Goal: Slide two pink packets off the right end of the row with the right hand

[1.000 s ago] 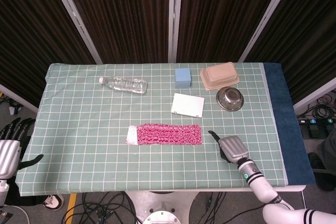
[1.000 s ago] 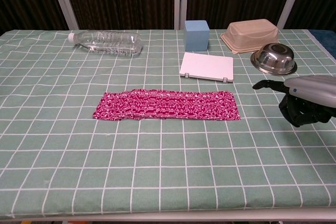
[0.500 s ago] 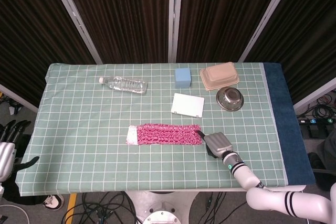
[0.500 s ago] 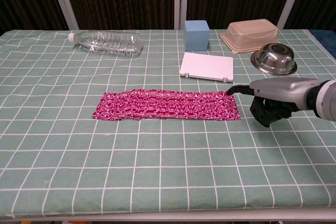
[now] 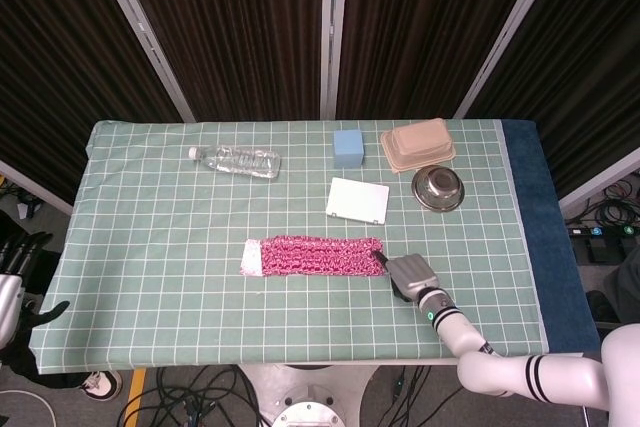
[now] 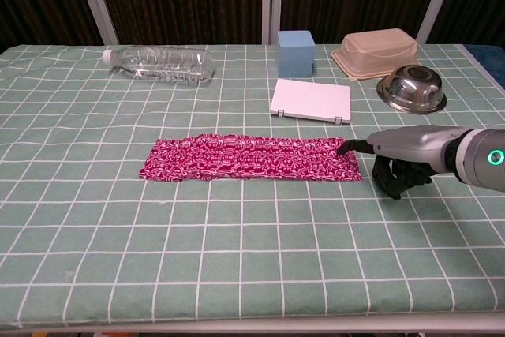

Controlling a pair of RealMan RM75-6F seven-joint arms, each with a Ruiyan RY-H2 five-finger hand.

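A row of pink patterned packets [image 5: 315, 255] lies flat across the middle of the green checked tablecloth, also seen in the chest view [image 6: 251, 158]. My right hand [image 6: 406, 155] is low over the cloth just right of the row's right end. One outstretched fingertip [image 6: 344, 146] touches the row's upper right corner, while the other fingers are curled under and hold nothing. In the head view this right hand [image 5: 412, 273] sits right against the row's end. My left hand [image 5: 12, 282] hangs off the table's left edge, fingers apart and empty.
Behind the row lie a white flat box [image 6: 311, 100], a blue cube [image 6: 296, 52], a beige lidded container [image 6: 375, 53] and an upturned steel bowl [image 6: 411, 88]. A clear plastic bottle [image 6: 160, 62] lies on its side at back left. Bare cloth stretches right of the hand.
My right hand has travelled left across the cloth from the table's right part until its outstretched finger reached the row's right end. The left hand has shifted slightly at the left edge.
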